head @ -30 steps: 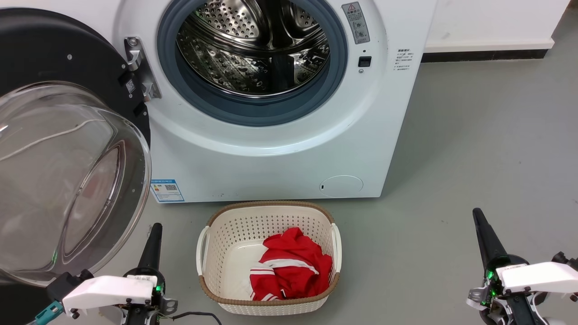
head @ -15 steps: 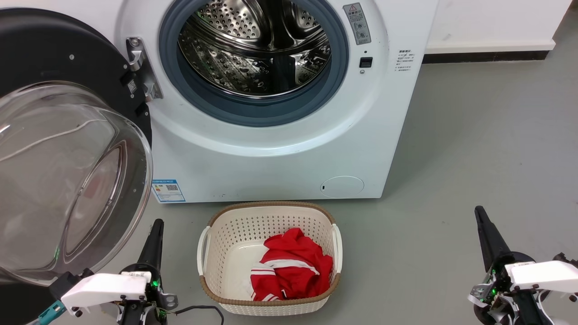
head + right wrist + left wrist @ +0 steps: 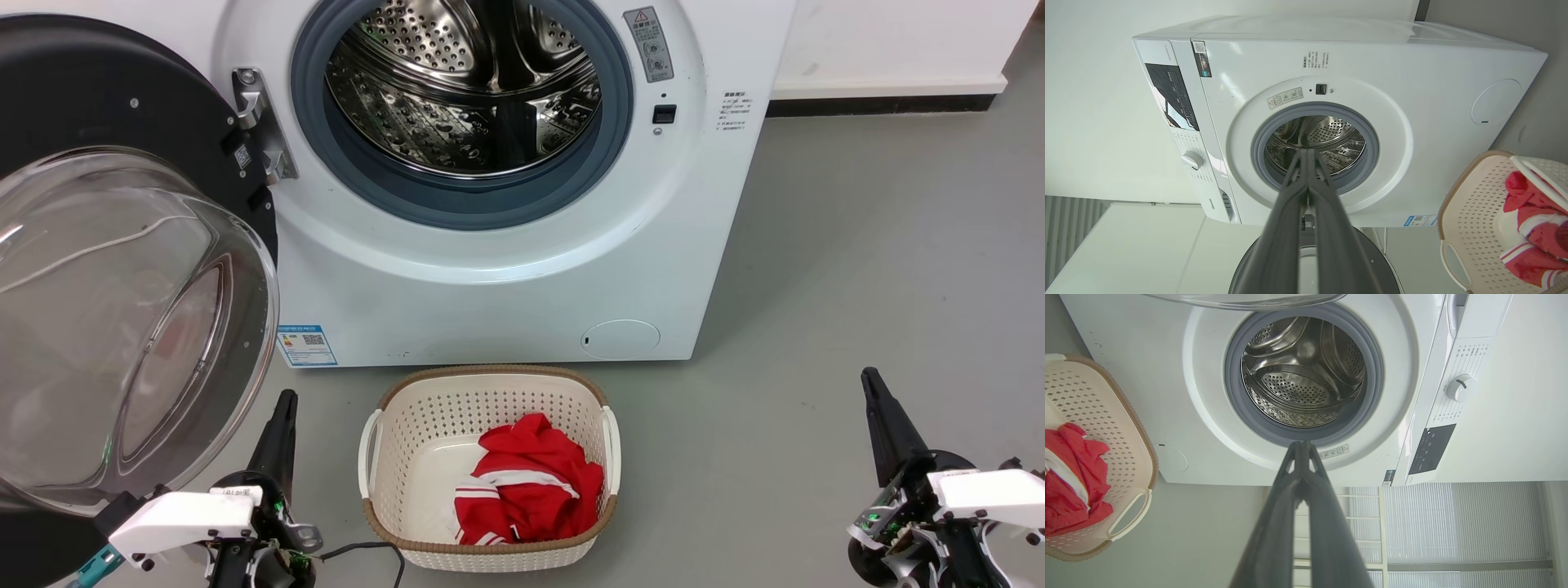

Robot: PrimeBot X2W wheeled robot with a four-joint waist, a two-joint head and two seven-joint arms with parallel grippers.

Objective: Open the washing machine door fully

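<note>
The washing machine door, a black ring around a bulging clear glass bowl, stands swung out to the left of the white machine. The steel drum lies exposed inside its grey rubber ring. My left gripper is shut, held in the air just right of the glass bowl and apart from it. In the left wrist view its fingers point at the drum, with the bowl's rim along the top edge. My right gripper is shut at the lower right, far from the door.
A cream laundry basket holding a red garment sits on the grey floor before the machine, between my two grippers. A dark cable trails by the left wrist. Open floor stretches to the right of the machine.
The whole picture has drifted slightly right, so the camera moved. Both grippers stay shut, their bodies turning a little. The door holds its place.
</note>
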